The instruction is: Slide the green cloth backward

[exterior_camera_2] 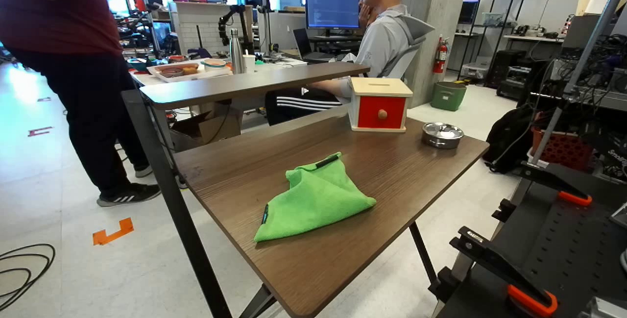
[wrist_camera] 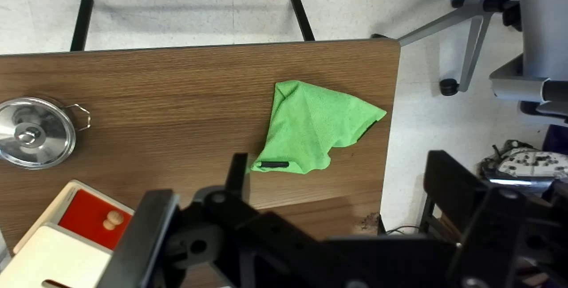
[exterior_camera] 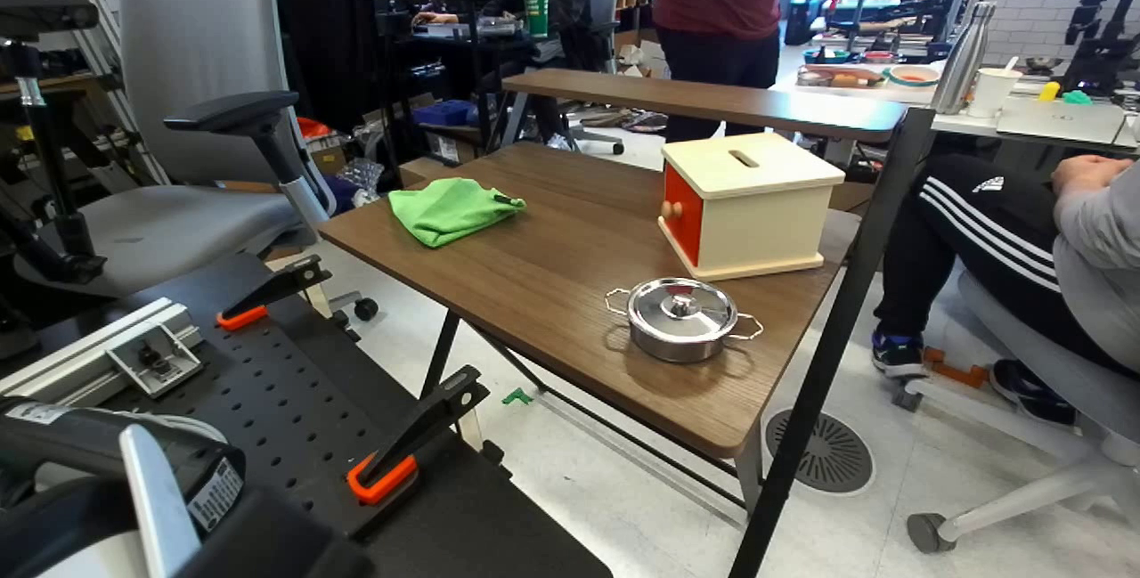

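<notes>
One bright green fabric cloth (exterior_camera_2: 313, 205), loosely folded and rumpled, lies on a brown wood-grain table (exterior_camera: 570, 266), close to one of its short ends. Toward the opposite end, well apart from the cloth, sit a red-fronted, cream wooden box (exterior_camera: 766, 213) and a round, lidded, shiny metal pot (exterior_camera: 681, 329). Neither touches the cloth.

The task seems to be at its opening step, the approach; by all appearances the sliding has not yet begun. The next move probably calls for bringing the gripper down to the cloth, pressing or lightly pinching a raised fold, then drawing it along the table. Pushed from an edge, fabric this soft may bunch up instead of gliding. Which direction counts as backward cannot be told for certain; toward the nearby short end, there is little table left before the cloth would overhang.

The black two-fingered gripper (wrist_camera: 341, 181) shows in the wrist view, reaching in from the bottom. Its dark fingers (wrist_camera: 448, 177) stand wide apart, holding nothing. From that camera, part of the cloth appears framed in the gap, but only by line of sight: both exterior views show the cloth with no gripper at it, so nothing is being touched.
</notes>
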Available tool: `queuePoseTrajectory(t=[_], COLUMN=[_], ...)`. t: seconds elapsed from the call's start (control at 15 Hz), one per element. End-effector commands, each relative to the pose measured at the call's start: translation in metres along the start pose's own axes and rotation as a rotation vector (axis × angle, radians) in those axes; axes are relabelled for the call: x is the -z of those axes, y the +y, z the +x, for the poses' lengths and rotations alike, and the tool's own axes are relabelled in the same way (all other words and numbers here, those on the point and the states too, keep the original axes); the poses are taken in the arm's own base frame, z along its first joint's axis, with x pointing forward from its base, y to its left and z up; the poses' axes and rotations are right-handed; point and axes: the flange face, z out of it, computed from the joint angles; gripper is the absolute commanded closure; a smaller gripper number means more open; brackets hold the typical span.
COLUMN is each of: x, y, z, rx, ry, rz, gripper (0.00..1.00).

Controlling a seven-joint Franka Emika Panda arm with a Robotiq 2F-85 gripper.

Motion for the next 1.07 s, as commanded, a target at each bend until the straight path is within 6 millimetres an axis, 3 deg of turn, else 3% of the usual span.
queuePoseTrajectory(t=[0.0,0.47,0.67,1.0], x=[-0.048,-0.176,-0.224,-0.282], y=[-0.016,-0.063,-0.071,-0.074], z=[0.015,0.039,0.050,0.071], rx=[-0.023,0.019,0.014,-0.036], ry=[0.007,0.018,-0.026,-0.114], rz=[0.005,-0.024,-0.027,-0.042], gripper=[0.00,0.00,0.00,0.00])
